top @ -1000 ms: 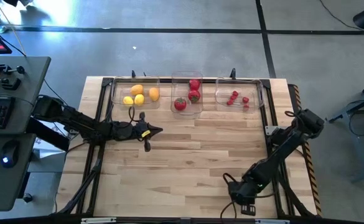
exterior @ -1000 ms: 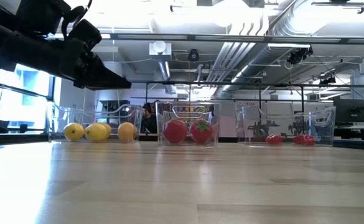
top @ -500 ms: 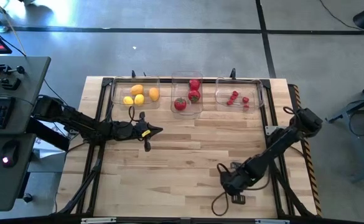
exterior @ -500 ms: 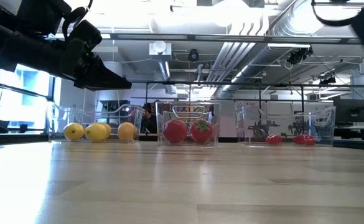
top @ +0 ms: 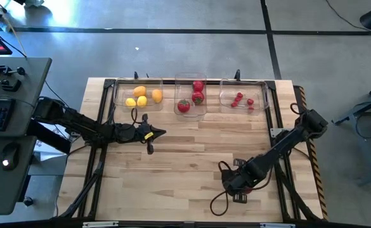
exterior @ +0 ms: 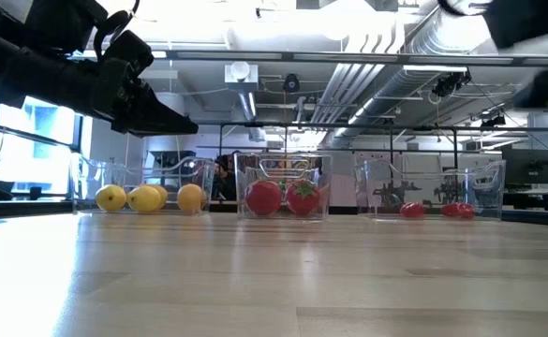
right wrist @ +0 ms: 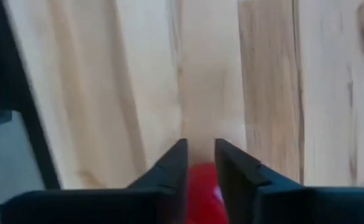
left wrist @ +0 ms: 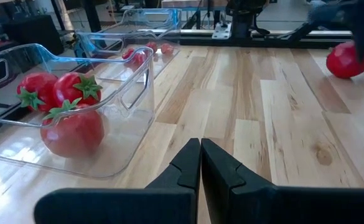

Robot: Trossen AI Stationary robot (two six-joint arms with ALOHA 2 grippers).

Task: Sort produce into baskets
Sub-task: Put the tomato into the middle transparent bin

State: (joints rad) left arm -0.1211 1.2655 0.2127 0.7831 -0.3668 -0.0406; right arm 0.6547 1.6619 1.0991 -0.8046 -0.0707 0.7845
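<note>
left hand (top: 153, 133): fingers pressed together, empty, hovering above the bench (top: 191, 158) just in front of the yellow-fruit bin.
right hand (right wrist: 199, 163): near the bench's front edge, right of centre; fingers slightly apart with a red fruit (right wrist: 201, 186) between them; couldn't tell if it was actually gripped.
left bin (top: 137, 95): back edge, four yellow/orange fruits inside.
middle bin (top: 191, 95): back edge, three round red green-topped fruits inside.
right bin (top: 243, 96): back edge, small red berries inside.
</note>
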